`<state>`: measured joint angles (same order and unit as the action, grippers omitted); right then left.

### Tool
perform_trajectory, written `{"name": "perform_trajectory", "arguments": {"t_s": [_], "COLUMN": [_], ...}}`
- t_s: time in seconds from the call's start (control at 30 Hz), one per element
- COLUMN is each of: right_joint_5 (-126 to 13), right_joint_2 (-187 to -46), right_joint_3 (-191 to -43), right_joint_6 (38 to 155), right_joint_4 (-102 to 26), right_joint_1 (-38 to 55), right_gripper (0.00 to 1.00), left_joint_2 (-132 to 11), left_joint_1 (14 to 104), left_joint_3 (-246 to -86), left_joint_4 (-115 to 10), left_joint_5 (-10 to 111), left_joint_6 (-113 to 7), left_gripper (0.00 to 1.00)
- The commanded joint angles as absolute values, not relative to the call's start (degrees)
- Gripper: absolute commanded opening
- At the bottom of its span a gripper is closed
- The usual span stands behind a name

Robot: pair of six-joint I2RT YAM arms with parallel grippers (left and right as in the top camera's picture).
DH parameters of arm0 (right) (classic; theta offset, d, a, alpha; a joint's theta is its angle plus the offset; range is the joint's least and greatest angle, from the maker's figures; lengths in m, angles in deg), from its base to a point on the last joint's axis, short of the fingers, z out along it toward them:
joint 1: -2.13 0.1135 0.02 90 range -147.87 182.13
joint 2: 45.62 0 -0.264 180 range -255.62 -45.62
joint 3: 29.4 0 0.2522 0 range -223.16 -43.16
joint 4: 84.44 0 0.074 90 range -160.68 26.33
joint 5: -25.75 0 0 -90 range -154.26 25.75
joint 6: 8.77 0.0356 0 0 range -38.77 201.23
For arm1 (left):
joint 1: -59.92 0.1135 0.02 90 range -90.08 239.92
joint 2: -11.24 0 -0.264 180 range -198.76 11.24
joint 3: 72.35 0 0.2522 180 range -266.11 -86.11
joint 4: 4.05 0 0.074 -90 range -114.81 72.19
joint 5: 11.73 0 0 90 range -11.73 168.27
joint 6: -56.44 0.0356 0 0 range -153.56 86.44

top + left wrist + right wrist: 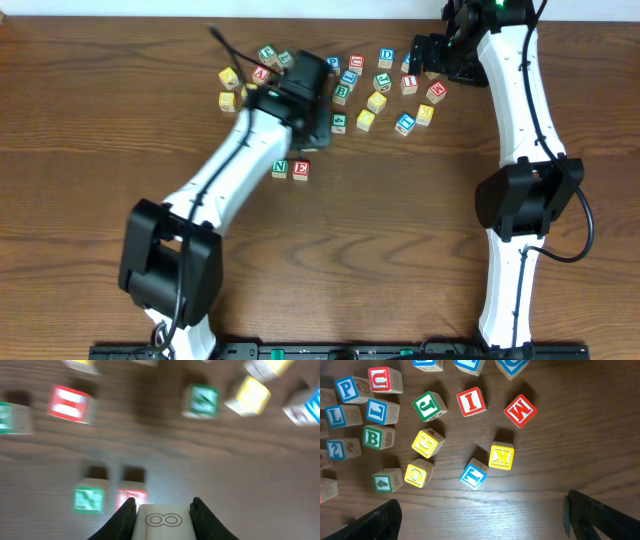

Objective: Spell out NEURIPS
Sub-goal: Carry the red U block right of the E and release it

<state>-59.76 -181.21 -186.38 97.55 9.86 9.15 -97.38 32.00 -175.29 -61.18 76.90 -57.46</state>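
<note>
Overhead: the N cube [280, 167] and the E cube [301, 170] sit just beside each other, well out from the far edge and left of the middle of the counter [400, 250], with a green letter and then a red one. By my reckoning the cube held in the left jaws comes next, and a U cube lies in the loose cluster along the far edge. The left jaws hang over the cluster's left part, and the U lies just beyond them, toward the far edge and the right edge. The right jaws hover nearer the far right corner, a little farther from it, so the left arm looks nearer. A cube has no long axis, so only its slight turn matters.

Left wrist: the view is blurred. The N cube [89, 499] and the E cube [131, 496] stand just ahead of the left jaws. These stand apart with a pale, loop-marked panel between them, and that is a held cube.

Right wrist: the right jaws gape wide with nothing between them. The U cube [385, 380] has pale faces and a red letter and is slightly turned. The P cube [347, 389] and an L cube [382, 410] crowd close beside it, which leaves little room for a pinch.
</note>
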Motion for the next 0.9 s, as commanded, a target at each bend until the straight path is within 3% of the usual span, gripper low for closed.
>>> {"name": "perform_trajectory", "arguments": {"t_s": [0.0,0.23,0.87], "right_joint_5": [-59.59,-59.61,-59.59], "right_joint_2": [-180.43,-180.43,-180.43], "right_joint_3": [-187.47,-187.47,-187.47], "right_joint_6": [97.92,97.92,97.92], "right_joint_4": [9.88,9.90,9.90], "right_joint_1": [9.83,9.83,9.83], "right_gripper": [0.99,0.99,0.99], "left_joint_2": [-100.81,-105.79,-111.83], "left_joint_1": [28.48,25.07,27.13], "left_joint_3": [-175.19,-175.19,-175.14], "left_joint_4": [-61.53,-61.99,-60.57], "left_joint_5": [78.76,78.92,82.17], "left_joint_6": [-56.52,-58.48,-63.27], "left_gripper": [0.26,0.26,0.26]}}
